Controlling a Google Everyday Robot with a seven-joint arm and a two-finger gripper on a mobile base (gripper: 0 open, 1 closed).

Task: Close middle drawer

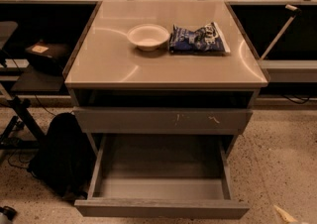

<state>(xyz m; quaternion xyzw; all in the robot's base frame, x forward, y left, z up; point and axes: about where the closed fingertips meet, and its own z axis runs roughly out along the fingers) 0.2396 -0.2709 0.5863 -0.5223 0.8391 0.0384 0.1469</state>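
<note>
The middle drawer (pixel 161 208) is pulled far out of the grey cabinet toward me, low in the view. Its front is plain and flat, and its grey box-shaped tray (pixel 161 171) holds nothing. Above it sits a shut grey drawer front with pale scratch marks (pixel 163 120). Only a pale tip of my gripper (pixel 285 214) shows at the bottom right edge, to the right of the open drawer's front corner and not touching it.
On the cabinet top (pixel 99 64) stand a white bowl (pixel 148 35) and a blue snack bag (pixel 198 38). A black backpack (pixel 59 156) lies on the speckled floor to the drawer's left. A dark stand (pixel 15 111) is further left.
</note>
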